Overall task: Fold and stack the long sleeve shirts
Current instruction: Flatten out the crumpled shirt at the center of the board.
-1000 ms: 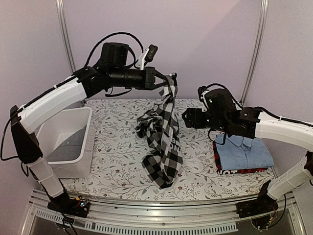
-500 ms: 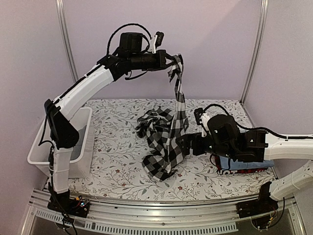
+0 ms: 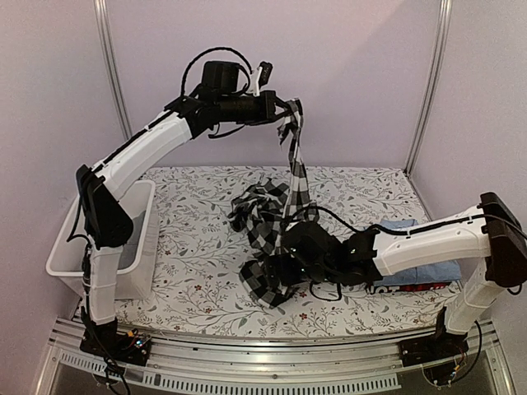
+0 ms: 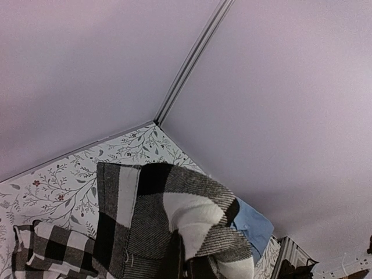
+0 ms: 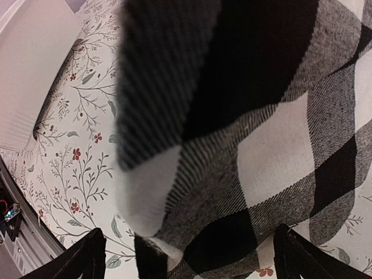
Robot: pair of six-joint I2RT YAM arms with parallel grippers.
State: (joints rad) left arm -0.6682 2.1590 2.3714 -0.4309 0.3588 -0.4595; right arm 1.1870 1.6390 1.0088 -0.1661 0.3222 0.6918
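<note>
My left gripper is high above the table, shut on a corner of the black-and-white checked shirt. The cloth hangs in a strip down to a bunch and a lower end lying on the table. In the left wrist view the checked shirt hides the fingers. My right gripper is low at that lower end and open. Its two fingertips stand wide to either side of the checked cloth. The light blue shirt lies folded at the right on the red-and-black one.
A white plastic tub stands at the table's left edge beside the left arm. The floral tablecloth covers the table. The right forearm stretches across the folded stack. Purple walls and metal posts close in the back.
The left arm has moved the checked shirt's held corner toward the back. The right arm swung from above the folded stack down and left to the shirt's lower end, and its jaws opened wider.
</note>
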